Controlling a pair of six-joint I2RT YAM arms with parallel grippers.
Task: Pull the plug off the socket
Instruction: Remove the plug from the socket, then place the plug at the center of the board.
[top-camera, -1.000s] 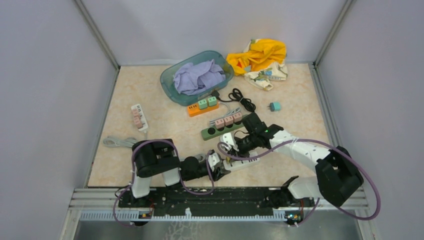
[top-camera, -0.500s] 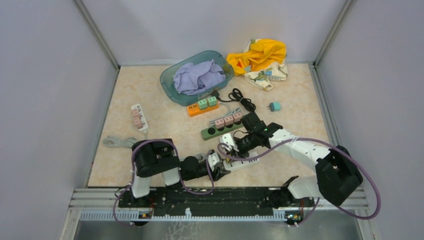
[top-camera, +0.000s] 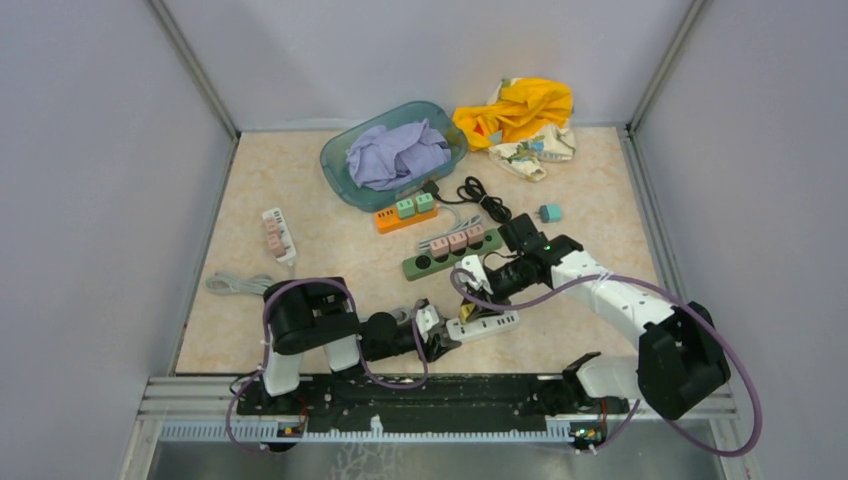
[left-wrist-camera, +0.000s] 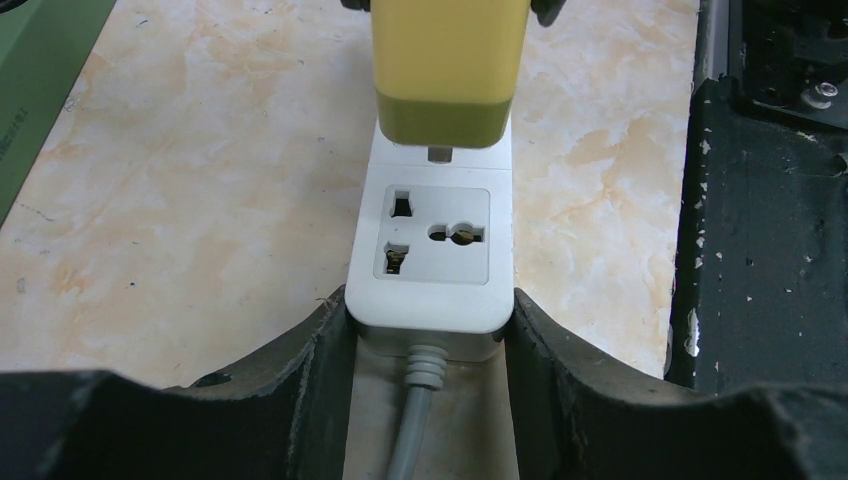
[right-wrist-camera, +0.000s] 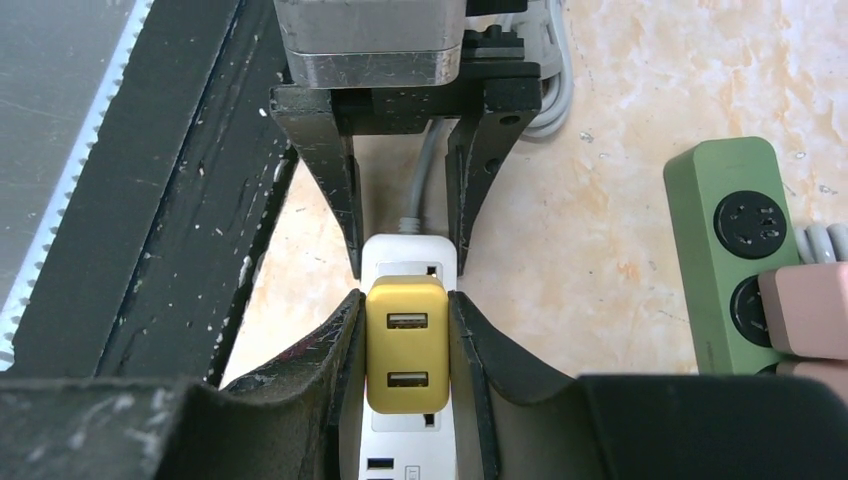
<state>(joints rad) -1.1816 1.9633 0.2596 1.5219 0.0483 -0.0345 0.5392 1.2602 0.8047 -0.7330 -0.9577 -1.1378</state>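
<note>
Beige marble bench (top-camera: 300, 270). We see left jaws part open, clamped on the cord end of the white power strip (left-wrist-camera: 432, 250). Right jaws shut tight on the yellow plug (right-wrist-camera: 406, 345), just above the strip, pin showing.

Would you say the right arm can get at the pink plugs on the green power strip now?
Likely not yet: the pink plugs lie close by, unobstructed, but the right gripper is shut on the yellow USB charger.

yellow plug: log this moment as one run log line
step: plug out | right gripper: shut on yellow plug, lifted just off strip | left gripper: clamping white power strip at cord end
</note>
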